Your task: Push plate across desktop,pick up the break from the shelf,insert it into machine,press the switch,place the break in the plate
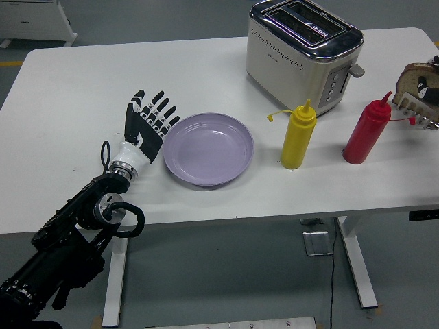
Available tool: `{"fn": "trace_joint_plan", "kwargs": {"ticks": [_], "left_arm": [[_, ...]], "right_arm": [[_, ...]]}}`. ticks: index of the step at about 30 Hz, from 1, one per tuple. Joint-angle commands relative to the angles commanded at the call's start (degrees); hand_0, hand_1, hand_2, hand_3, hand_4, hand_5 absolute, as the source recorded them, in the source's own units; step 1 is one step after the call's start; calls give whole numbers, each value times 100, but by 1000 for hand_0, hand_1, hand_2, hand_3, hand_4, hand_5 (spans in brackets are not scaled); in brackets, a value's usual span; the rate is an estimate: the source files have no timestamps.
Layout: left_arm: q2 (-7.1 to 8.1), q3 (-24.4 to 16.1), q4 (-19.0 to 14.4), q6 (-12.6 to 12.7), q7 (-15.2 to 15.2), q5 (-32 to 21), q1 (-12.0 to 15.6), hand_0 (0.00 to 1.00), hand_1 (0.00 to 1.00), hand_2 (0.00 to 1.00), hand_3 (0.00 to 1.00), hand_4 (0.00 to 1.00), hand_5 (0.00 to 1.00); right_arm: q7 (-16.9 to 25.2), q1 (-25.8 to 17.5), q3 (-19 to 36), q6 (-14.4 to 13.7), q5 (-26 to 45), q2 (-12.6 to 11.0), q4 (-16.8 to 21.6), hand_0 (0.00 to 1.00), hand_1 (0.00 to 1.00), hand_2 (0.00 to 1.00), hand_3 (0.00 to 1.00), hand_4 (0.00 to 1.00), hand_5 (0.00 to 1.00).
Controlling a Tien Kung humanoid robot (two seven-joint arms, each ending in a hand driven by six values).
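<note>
On the white tabletop (pixel 82 75), the left robot hand (pixel 145 122) sits left of centre with its fingers straight and spread, holding nothing, its finger edge touching the left rim of the lavender plate (pixel 208 149). The plate lies flat at the frame's middle. The toaster (pixel 303 53) stands at the upper centre-right, both slots dark; whether anything sits inside cannot be made out. Below it stand a yellow squeeze bottle (pixel 298 135) and, further right, a red squeeze bottle (pixel 368 132). At the right edge a slice of bread (pixel 416 74) is held in the right robot hand, which the frame cuts off. A small dark shape crosses the bread there; it is part of that hand.
</note>
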Motion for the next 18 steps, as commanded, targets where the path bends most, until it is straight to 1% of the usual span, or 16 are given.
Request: {"fn": "trace_joint_plan", "kwargs": {"ticks": [2, 3, 5, 8, 9, 11, 13, 14, 15, 18], "left_arm": [[0, -73, -60, 35, -15, 29, 20, 932, 924, 982, 921, 628, 998], [0, -106, -85, 48, -18, 41, 31, 924, 918, 979, 918, 625, 998], [0, -263, -200, 93, -17, 89, 100, 924, 918, 979, 918, 625, 998], [9, -589, -453, 147, 3, 126, 280, 924, 918, 979, 918, 625, 998], [27, -698, -538, 166, 14, 129, 353, 913, 913, 972, 913, 626, 998], [72, -932, -715, 200, 37, 131, 489, 913, 913, 972, 913, 626, 998], [133, -1178, -903, 247, 63, 109, 639, 913, 913, 972, 913, 626, 998], [187, -1315, -1015, 299, 109, 104, 740, 913, 913, 972, 913, 626, 998], [227, -1433, -1117, 339, 146, 102, 817, 890, 894, 952, 898, 612, 998], [493, -1827, -1479, 434, 329, 28, 1160, 890, 894, 952, 898, 612, 998]], "right_arm": [[78, -10, 0, -107, 65, -21, 68, 385, 443, 490, 530, 348, 120], [106, -12, -1, -147, 89, -28, 91, 334, 417, 466, 516, 295, 117], [211, -10, -12, -323, 178, -54, 170, 334, 417, 466, 516, 295, 117], [377, 6, -34, -553, 343, -85, 282, 334, 417, 466, 516, 295, 117], [444, 10, -27, -613, 403, -97, 310, 335, 402, 453, 507, 246, 100], [572, 15, -2, -711, 510, -119, 354, 335, 402, 453, 507, 246, 100], [704, 13, 34, -829, 651, -139, 384, 335, 402, 453, 507, 246, 100], [795, 11, 63, -913, 752, -152, 401, 335, 402, 453, 507, 246, 100], [859, 9, 84, -973, 832, -161, 414, 348, 376, 430, 494, 166, 28], [1141, 22, 151, -1259, 1173, -211, 461, 348, 376, 430, 494, 166, 28]]}}
